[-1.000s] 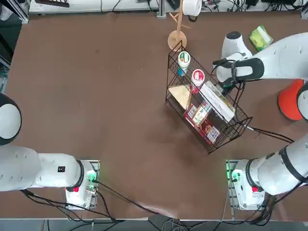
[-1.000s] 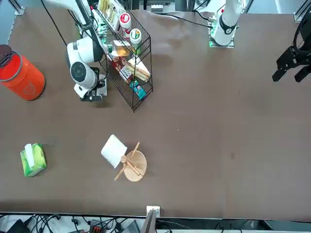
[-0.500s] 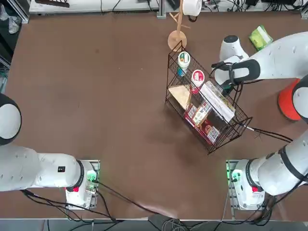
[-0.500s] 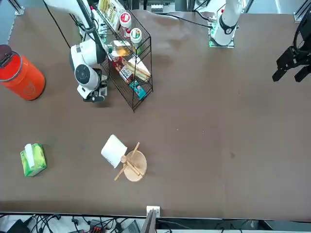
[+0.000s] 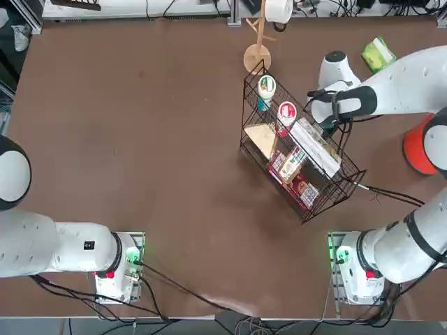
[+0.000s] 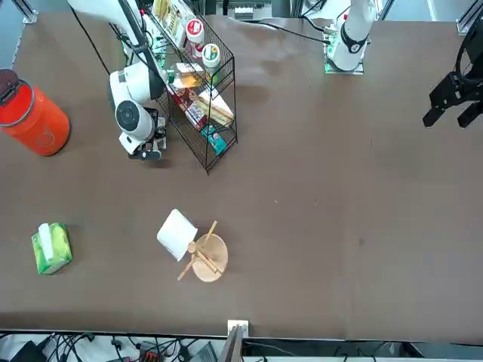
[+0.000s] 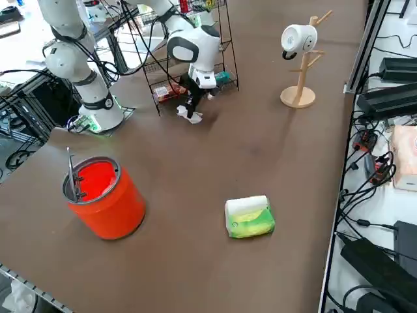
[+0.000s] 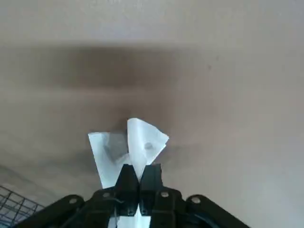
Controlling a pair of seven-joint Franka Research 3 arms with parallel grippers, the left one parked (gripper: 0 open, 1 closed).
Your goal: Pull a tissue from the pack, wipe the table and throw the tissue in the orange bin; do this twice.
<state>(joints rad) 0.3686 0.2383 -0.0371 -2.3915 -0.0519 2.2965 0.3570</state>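
Note:
My right gripper (image 8: 139,173) is shut on a white tissue (image 8: 128,145) and holds it down against the brown table (image 5: 140,139), close beside the wire basket. From the side, the tissue (image 7: 191,117) shows crumpled under the gripper (image 7: 193,107). In the front view the gripper (image 6: 148,151) sits low at the table; overhead, the wrist hides it. The yellow-green pack (image 5: 378,54) (image 7: 249,216) lies at the table's far right corner, apart from the arm. At the right edge stands the orange bin (image 5: 419,145) (image 7: 103,197), upright and open at the top.
A black wire basket (image 5: 297,150) full of groceries stands right next to the gripper. A white paper roll on a wooden stand (image 5: 260,42) (image 7: 298,59) is at the far edge. Cables trail from the right arm's base (image 5: 353,265).
The right wrist has come down a little with the tissue still gripped. It has barely moved in the last half second.

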